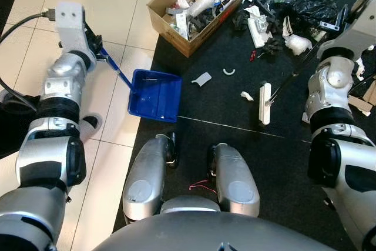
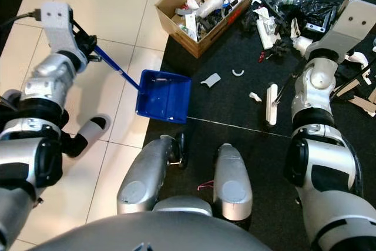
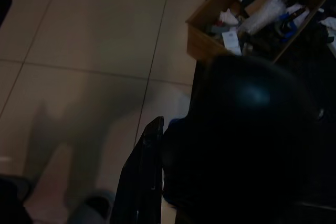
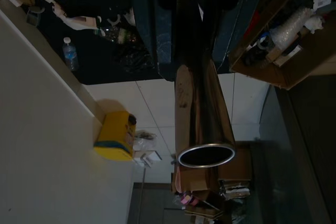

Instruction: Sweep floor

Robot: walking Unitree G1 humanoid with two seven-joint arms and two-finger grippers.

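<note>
Gripping blue dustpan [image 1: 155, 95] handle w/ left gripper [image 1: 94, 48], pan light, stiff plastic. Right gripper [image 2: 343, 13] by broom [image 2: 272, 104] pole; grip unclear. Hold pole near top end, prob. light.

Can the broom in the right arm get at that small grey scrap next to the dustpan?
Probably yes. The grey scrap lies on open black mat between the broom head and the blue dustpan, with nothing between them but a small white curved bit and a small white scrap nearby.
</note>
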